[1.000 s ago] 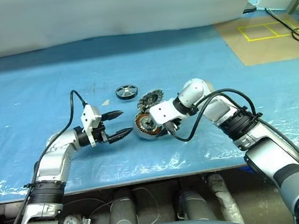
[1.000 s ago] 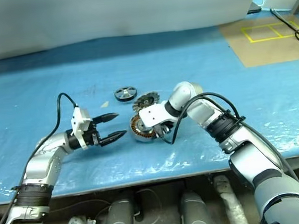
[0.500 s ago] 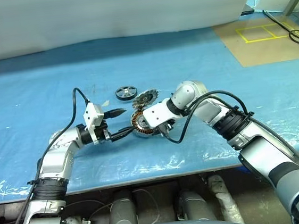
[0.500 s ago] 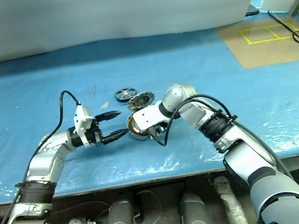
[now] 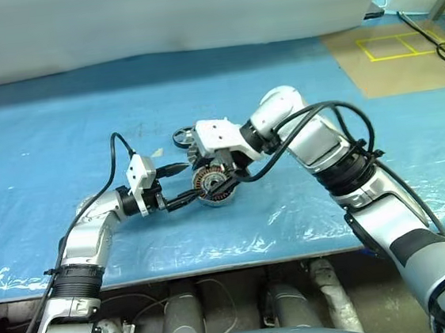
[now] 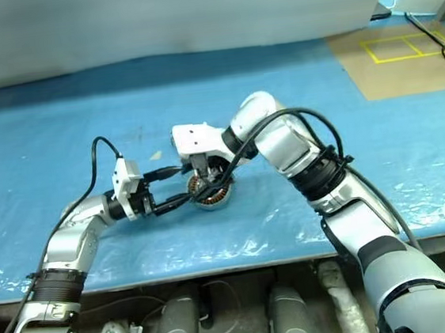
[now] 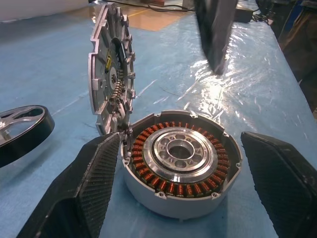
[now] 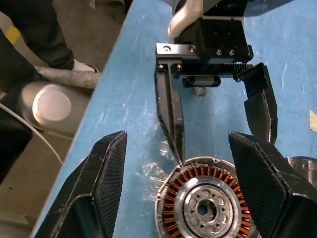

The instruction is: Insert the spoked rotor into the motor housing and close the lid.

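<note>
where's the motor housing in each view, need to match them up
Left eye view: motor housing, centre, on the blue sheet.
Right eye view: centre.
Left wrist view: lower middle, between the left fingers.
Right wrist view: bottom edge.
Shared landmark: its copper windings.

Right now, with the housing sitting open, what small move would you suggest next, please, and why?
Probably close the open left tool on the motor housing to steady it. Its fingers already flank the cup, whose centre is bare, while the spoked rotor lies apart on the sheet and the lid stands on edge at the housing's rim.
</note>
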